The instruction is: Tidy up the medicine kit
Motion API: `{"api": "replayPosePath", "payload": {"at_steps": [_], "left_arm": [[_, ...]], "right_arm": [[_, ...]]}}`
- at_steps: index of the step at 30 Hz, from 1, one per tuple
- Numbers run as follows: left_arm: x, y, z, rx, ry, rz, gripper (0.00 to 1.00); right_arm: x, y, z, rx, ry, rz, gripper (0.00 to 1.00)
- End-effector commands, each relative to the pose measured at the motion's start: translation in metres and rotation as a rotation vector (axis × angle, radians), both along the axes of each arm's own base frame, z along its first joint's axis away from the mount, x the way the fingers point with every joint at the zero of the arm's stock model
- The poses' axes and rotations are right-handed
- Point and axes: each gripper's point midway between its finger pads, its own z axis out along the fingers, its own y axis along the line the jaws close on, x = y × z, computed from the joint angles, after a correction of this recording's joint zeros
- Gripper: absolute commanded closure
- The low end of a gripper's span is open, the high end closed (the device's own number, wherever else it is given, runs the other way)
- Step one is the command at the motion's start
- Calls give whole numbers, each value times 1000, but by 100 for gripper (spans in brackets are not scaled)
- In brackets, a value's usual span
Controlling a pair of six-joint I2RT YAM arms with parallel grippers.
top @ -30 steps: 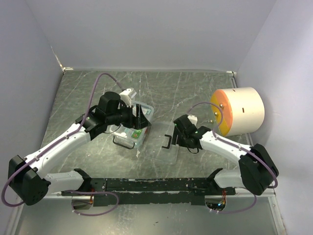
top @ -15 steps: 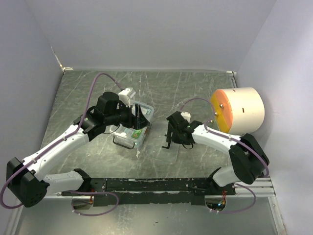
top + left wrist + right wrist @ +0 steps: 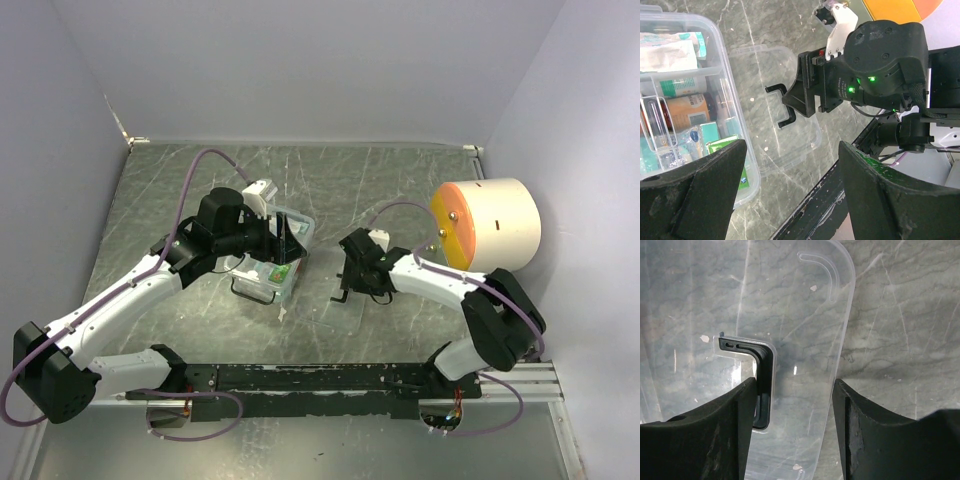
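Roughly midway, by judgement: the medicine kit box [image 3: 742, 140] stands open on the marbled table [image 3: 400, 190], already packed with a brown-labelled bottle [image 3: 687, 111], a white-and-green bottle [image 3: 677, 86], pale sachets [image 3: 665, 52] and a green packet [image 3: 725, 147]. Its clear lid [image 3: 805, 315] lies flat on the table just to the right of the box and is not yet fitted. No loose medicines show outside the box. Replacing and closing the lid appears to be what is left.

The right gripper [image 3: 792, 390] hangs low over the lid, right of the box. Its jaws are parted and seem to have hold of the lid, and the lid's black handle [image 3: 765, 375] lies between them, close to one finger. The left gripper [image 3: 792, 150] is poised at the box's right-hand edge, spread wide and holding nothing.

Hidden or unclear:
- The box's left part is cut off in the left wrist view and covered by the arm from above.
- No red cross is visible.
- Labels are unreadable.
- How firmly the lid is held cannot be judged.

A cream cylinder with an orange face [image 3: 490, 228] lies well to the right of the box.
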Motion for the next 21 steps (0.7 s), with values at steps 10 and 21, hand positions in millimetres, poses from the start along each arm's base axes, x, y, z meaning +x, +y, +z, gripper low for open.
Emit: {"api": "replayPosePath", "payload": {"at_steps": [10,21], "left_arm": [[-1,-14,8,-19,-25,-19,15],[-12,-44,7,-31,-13,-72,16]], "right_arm": [[4,-31,9,73,-112,-47,56],[2,-46,21,86,-141,-41,53]]}}
